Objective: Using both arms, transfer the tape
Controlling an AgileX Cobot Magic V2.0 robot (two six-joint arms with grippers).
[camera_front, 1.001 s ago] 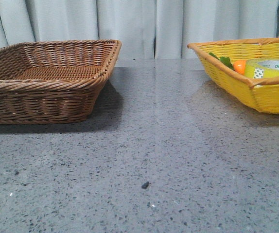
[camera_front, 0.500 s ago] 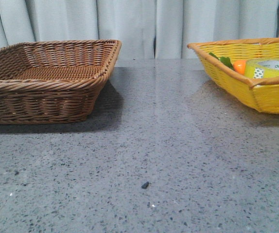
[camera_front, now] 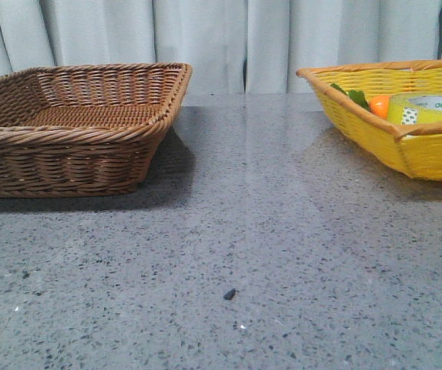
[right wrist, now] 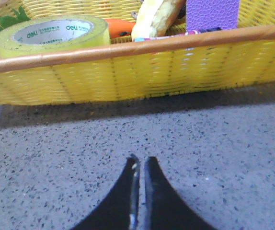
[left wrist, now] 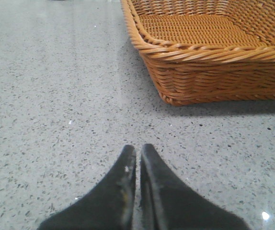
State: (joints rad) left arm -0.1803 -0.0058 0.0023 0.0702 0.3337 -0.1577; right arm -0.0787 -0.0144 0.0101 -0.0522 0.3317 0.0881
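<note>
The yellow tape roll (camera_front: pixel 429 109) with its white "deli" core lies flat in the yellow basket (camera_front: pixel 375 131) at the far right. In the right wrist view the tape (right wrist: pixel 51 34) sits behind the basket's near rim (right wrist: pixel 142 48). My right gripper (right wrist: pixel 140 160) is shut and empty, low over the table, apart from the basket's near side. My left gripper (left wrist: pixel 137 149) is shut and empty over bare table, near a corner of the brown wicker basket (left wrist: pixel 209 52). Neither arm shows in the front view.
The brown wicker basket (camera_front: pixel 75 127) stands at the far left. The yellow basket also holds an orange carrot (right wrist: pixel 120 26) with green leaves (camera_front: pixel 353 96), a yellow bread-like item (right wrist: pixel 154 17) and a purple block (right wrist: pixel 211 13). A small dark speck (camera_front: pixel 229 294) lies on the grey table.
</note>
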